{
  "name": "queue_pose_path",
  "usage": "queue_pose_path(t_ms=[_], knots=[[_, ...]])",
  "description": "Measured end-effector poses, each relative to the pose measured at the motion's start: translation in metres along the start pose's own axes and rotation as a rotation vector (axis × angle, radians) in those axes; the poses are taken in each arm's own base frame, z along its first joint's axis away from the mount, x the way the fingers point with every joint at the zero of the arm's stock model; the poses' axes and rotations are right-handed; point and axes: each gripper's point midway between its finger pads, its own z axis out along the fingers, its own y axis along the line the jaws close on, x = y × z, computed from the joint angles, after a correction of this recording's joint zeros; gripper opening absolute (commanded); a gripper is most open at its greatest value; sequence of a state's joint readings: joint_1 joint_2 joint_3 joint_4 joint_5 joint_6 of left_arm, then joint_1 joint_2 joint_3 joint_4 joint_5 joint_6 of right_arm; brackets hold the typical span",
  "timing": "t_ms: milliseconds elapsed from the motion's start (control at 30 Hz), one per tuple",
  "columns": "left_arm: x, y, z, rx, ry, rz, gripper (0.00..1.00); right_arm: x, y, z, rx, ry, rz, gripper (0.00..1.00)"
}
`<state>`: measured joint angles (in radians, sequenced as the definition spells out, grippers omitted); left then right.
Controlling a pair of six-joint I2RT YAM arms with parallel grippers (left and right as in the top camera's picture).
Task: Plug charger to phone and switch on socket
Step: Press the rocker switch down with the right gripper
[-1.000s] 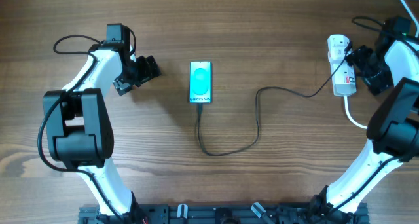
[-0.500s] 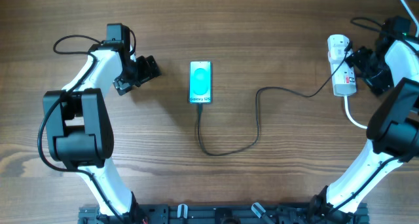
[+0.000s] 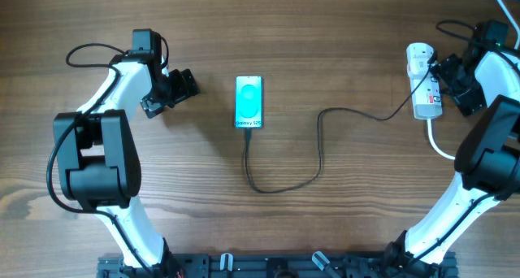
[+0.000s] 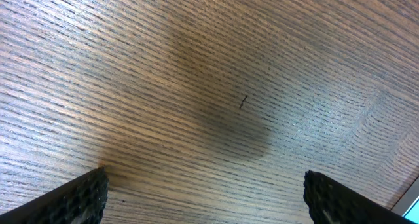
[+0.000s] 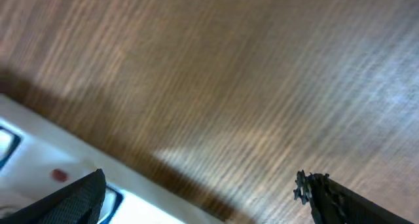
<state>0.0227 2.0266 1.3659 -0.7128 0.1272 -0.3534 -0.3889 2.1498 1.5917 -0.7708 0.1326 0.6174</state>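
The phone (image 3: 249, 102) lay screen-up, glowing cyan, on the table (image 3: 341, 34). Left of it the left gripper (image 3: 184, 86) hung over bare wood with its jaws spread wide, holding nothing. Far right of the phone, the right gripper (image 3: 448, 79) sat just beside the socket (image 3: 423, 87), also gaping and empty. The charger (image 3: 318, 148) looped from the socket to the phone's near edge; I couldn't tell whether it was seated.
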Motion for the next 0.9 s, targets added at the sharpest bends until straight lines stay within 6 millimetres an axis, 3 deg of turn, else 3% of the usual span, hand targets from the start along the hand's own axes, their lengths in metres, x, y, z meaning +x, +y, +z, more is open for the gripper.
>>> queue_pose_path(t_ms=[900], knots=[[0.0, 0.0, 0.0, 0.0, 0.0, 0.0, 1.0, 0.0039, 0.0027, -0.0015, -0.038, 0.037, -0.087, 1.0]])
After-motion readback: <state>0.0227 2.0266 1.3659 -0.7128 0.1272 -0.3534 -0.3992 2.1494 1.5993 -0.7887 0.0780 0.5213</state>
